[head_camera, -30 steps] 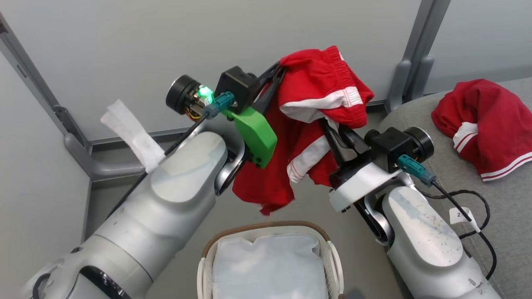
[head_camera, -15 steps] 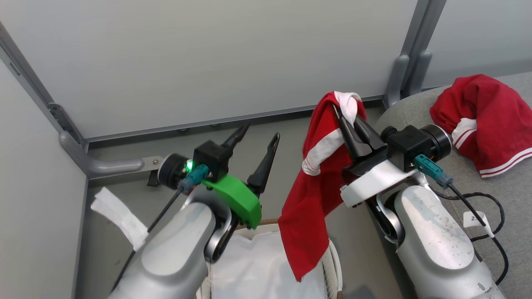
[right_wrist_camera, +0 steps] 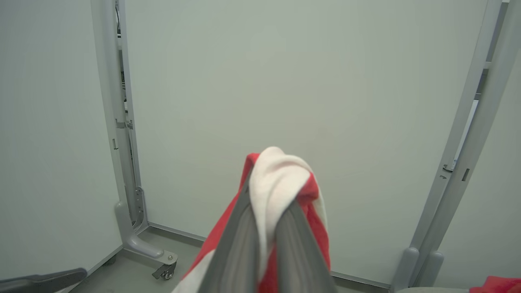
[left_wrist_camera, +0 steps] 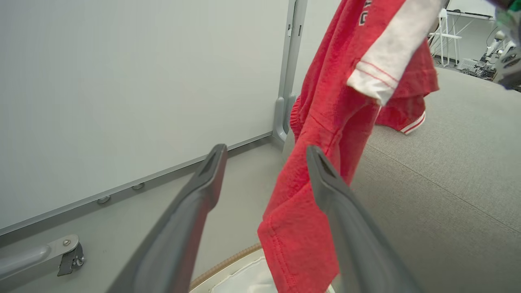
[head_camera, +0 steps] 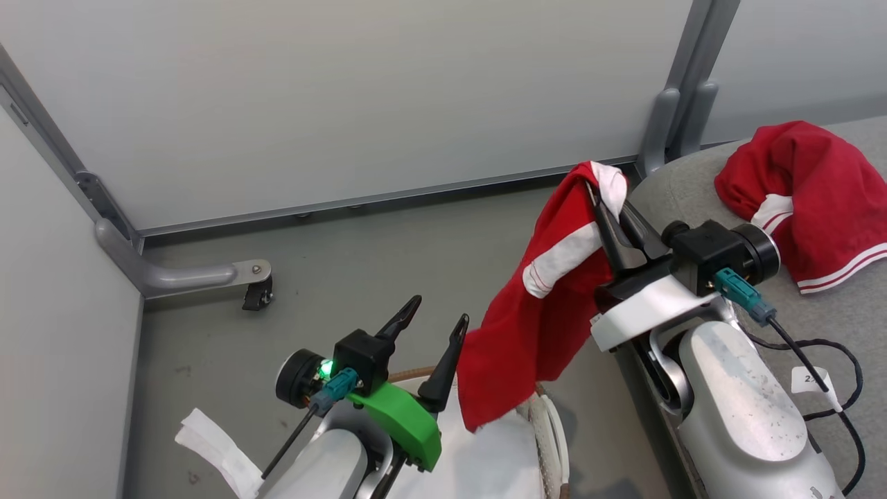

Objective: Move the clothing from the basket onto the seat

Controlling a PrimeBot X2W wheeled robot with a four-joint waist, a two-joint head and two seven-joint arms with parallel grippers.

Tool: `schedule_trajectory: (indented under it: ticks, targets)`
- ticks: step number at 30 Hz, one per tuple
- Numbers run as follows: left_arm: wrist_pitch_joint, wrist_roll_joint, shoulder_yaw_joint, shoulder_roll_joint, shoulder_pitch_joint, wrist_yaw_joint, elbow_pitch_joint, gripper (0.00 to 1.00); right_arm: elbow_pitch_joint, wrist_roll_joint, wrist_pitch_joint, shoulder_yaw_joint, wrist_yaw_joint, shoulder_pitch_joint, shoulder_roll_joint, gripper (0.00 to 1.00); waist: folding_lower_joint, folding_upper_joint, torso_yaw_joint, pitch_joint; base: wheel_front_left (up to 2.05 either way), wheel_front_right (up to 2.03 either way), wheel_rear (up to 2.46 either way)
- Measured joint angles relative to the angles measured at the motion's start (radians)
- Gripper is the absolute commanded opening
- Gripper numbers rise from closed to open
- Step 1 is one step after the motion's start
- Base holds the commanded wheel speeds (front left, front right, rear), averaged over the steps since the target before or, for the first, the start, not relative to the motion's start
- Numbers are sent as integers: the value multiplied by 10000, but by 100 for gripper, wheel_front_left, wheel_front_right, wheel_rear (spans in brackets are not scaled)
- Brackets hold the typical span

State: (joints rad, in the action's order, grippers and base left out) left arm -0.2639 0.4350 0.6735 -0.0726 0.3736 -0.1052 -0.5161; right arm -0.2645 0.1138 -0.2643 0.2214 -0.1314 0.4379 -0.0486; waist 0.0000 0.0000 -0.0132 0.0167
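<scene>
A bright red piece of clothing (head_camera: 533, 326) with white panels hangs from my right gripper (head_camera: 608, 206), which is shut on its top fold beside the grey seat (head_camera: 693, 194). The right wrist view shows the fingers (right_wrist_camera: 244, 228) pinching red and white cloth (right_wrist_camera: 281, 171). Another red garment (head_camera: 811, 194) lies on the seat. My left gripper (head_camera: 439, 310) is open and empty, low over the basket (head_camera: 547, 423) and its white liner (head_camera: 499, 457). In the left wrist view the hanging garment (left_wrist_camera: 325, 122) drapes just beyond the open left gripper (left_wrist_camera: 266, 150), next to the right finger.
Pale wall panels with grey metal posts (head_camera: 675, 90) close off the back and left. A caster foot (head_camera: 256, 294) stands on the grey floor. A black cable (head_camera: 818, 360) trails from my right wrist over the seat. White tape (head_camera: 215, 443) hangs off my left arm.
My left gripper let go of the red garment, opened and dropped down toward the basket. My right gripper kept its hold and carried the garment right, toward the seat.
</scene>
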Motion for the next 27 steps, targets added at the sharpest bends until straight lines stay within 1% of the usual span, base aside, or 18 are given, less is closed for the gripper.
schedule_trajectory:
  ticks: [5,10,19,27]
  targets:
    - [-2,-244,-261,119,-206,-96,61,100,-12,-115,2,-167,0,-81,0,0,0,1,-161,-6,0,0,0]
    - [-2,-502,-366,178,-331,-173,138,100,-13,-426,0,-372,0,-84,2,0,0,0,-482,0,0,0,0]
    - [-2,-660,-320,213,-535,-192,339,100,-174,-1538,0,-750,0,23,-25,0,0,1,-1509,115,0,0,0]
    - [-2,-621,-19,234,-539,-209,569,100,-288,-1718,0,-742,0,111,-370,0,0,1,-2549,287,0,0,0]
